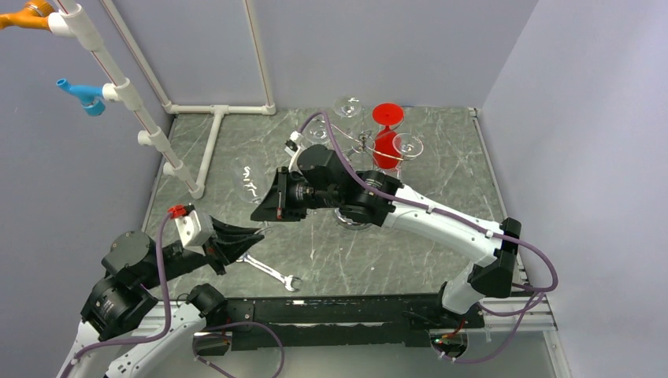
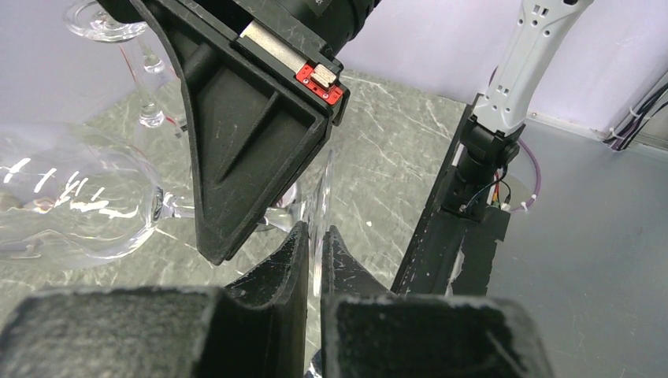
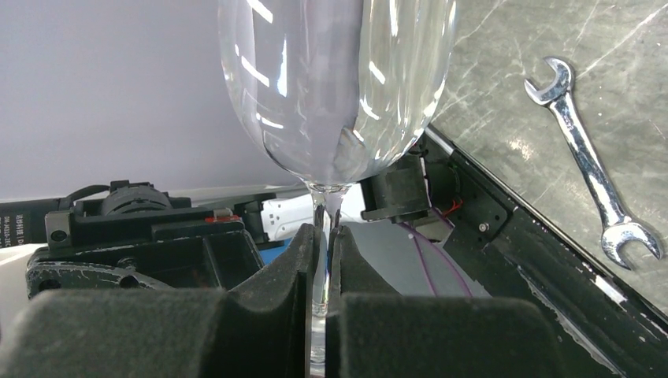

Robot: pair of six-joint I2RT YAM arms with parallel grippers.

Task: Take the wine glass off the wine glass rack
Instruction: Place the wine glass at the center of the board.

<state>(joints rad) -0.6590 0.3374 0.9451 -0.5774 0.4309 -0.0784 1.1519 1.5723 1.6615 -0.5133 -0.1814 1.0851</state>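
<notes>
A clear wine glass (image 1: 246, 183) lies sideways in the air, off the wine glass rack (image 1: 361, 142), which stands at the back with three clear glasses and a red one (image 1: 386, 134) hanging on it. My right gripper (image 1: 264, 206) is shut on the stem. In the right wrist view the stem (image 3: 321, 206) runs between the pads of the right gripper (image 3: 324, 228), under the bowl (image 3: 339, 79). My left gripper (image 2: 317, 230) is shut on the thin rim of the glass's foot (image 2: 324, 185). The bowl (image 2: 71, 197) lies toward the back.
A silver wrench (image 1: 272, 272) lies on the marble table near the front edge, also in the right wrist view as the wrench (image 3: 591, 165). A white pipe frame (image 1: 213, 134) stands at the back left. Under the right arm shows the rack's round base (image 1: 354, 222).
</notes>
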